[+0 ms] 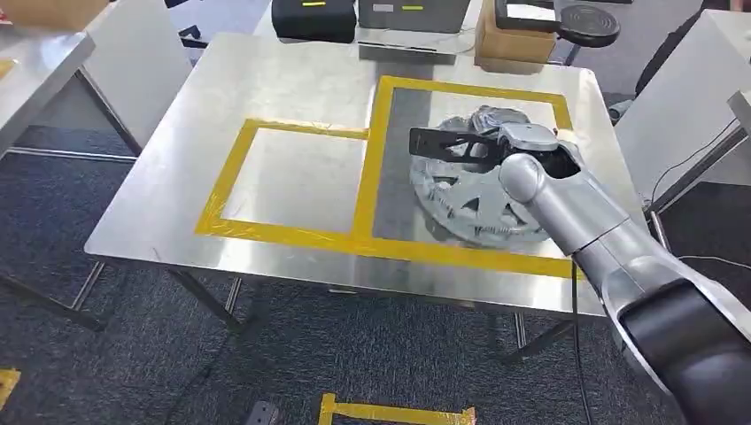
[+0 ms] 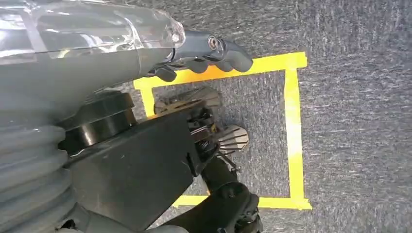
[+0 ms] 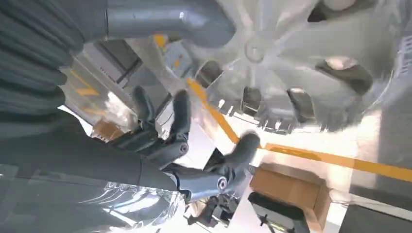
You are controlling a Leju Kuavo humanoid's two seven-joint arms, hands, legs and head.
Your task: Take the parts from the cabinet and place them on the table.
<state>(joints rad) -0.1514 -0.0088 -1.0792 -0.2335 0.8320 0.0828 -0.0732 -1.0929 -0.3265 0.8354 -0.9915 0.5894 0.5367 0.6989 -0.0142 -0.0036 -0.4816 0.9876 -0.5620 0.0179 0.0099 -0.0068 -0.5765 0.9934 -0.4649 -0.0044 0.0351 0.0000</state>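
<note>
A round silver metal part point(image 1: 469, 202) with spoke-like cutouts lies flat on the steel table point(image 1: 292, 80), inside the right yellow-taped rectangle point(image 1: 383, 133). My right hand point(image 1: 460, 143) hovers over the part's far side with its dark fingers spread and nothing in them. In the right wrist view the part point(image 3: 291, 48) sits close beside the thumb, and the right hand point(image 3: 184, 141) has its fingers apart. My left hand point(image 2: 204, 56) hangs at my side over the carpet, fingers loosely bent and holding nothing.
A second, smaller yellow-taped rectangle point(image 1: 232, 168) lies to the left. Black devices point(image 1: 312, 18), a cardboard box point(image 1: 509, 40) and a black round disc point(image 1: 584, 22) stand beyond the table's far edge. Other tables point(image 1: 35, 62) flank it. A yellow tape square point(image 2: 291, 121) marks the floor.
</note>
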